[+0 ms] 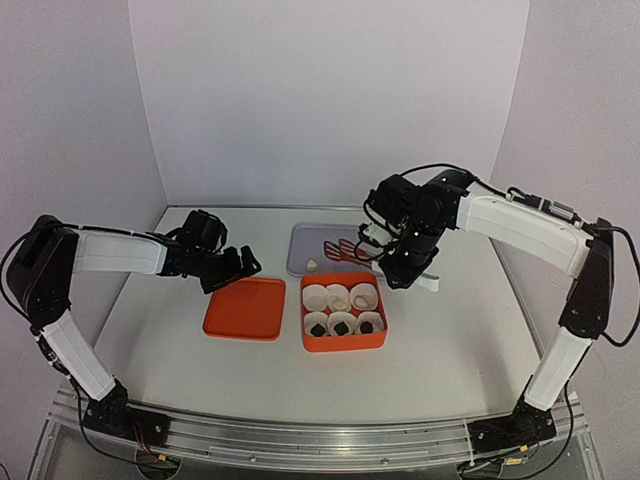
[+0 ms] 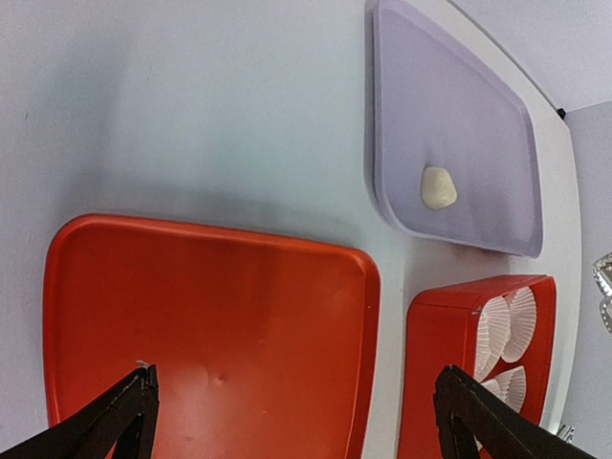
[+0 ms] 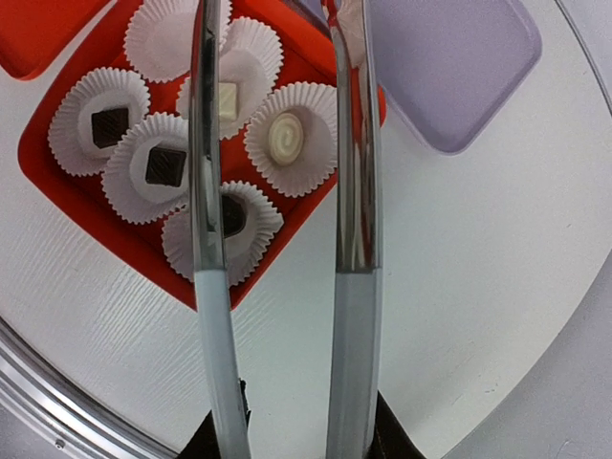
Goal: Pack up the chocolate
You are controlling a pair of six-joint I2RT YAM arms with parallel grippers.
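Observation:
The orange box (image 1: 343, 340) holds six white paper cups. Three dark chocolates (image 3: 164, 164) sit in the near row, and two cream-white ones (image 3: 285, 137) sit in the far row. One far cup (image 3: 172, 33) is empty. A third cream chocolate (image 1: 313, 266) lies on the lavender tray (image 1: 305, 238) and also shows in the left wrist view (image 2: 438, 187). My right gripper (image 1: 405, 268) is shut on silver tongs (image 3: 349, 143). The tongs are open and empty, their tips over the tray. My left gripper (image 1: 235, 268) is open and empty above the orange lid (image 2: 210, 316).
The orange lid (image 1: 245, 310) lies flat, left of the box. The lavender tray (image 2: 459, 115) lies behind both. Grey walls stand on three sides. The arm bases and a metal rail are at the near edge.

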